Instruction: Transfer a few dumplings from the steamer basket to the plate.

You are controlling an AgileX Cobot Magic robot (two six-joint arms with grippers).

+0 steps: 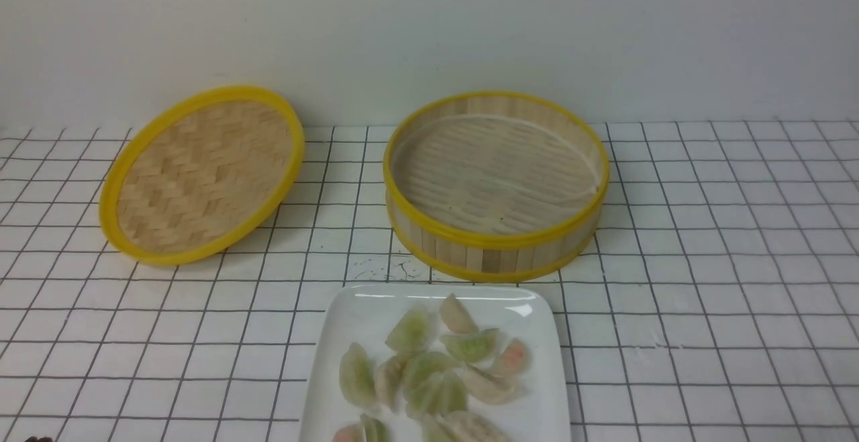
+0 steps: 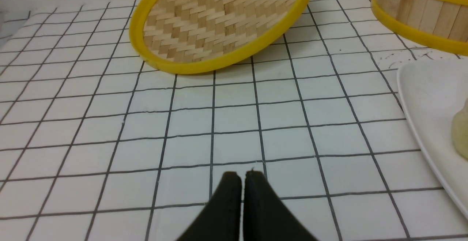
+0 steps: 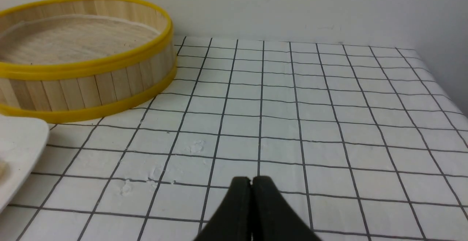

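Observation:
The steamer basket (image 1: 496, 227) stands at the back centre-right, and its slatted floor shows nothing on it. Several dumplings (image 1: 429, 368), pale green and pinkish, lie on the white plate (image 1: 335, 335) at the front centre. Neither arm shows in the front view. My left gripper (image 2: 241, 174) is shut and empty over the checked cloth, with the plate (image 2: 424, 98) and one dumpling (image 2: 461, 127) off to its side. My right gripper (image 3: 251, 178) is likewise shut and empty over the cloth, the basket (image 3: 87, 83) and a plate corner (image 3: 18, 142) beyond it.
The flat woven lid (image 1: 201, 174) with its yellow rim leans tilted at the back left, also seen as the lid (image 2: 219, 21) ahead of the left gripper. A white wall closes the back. The table edge (image 3: 449, 87) lies far right.

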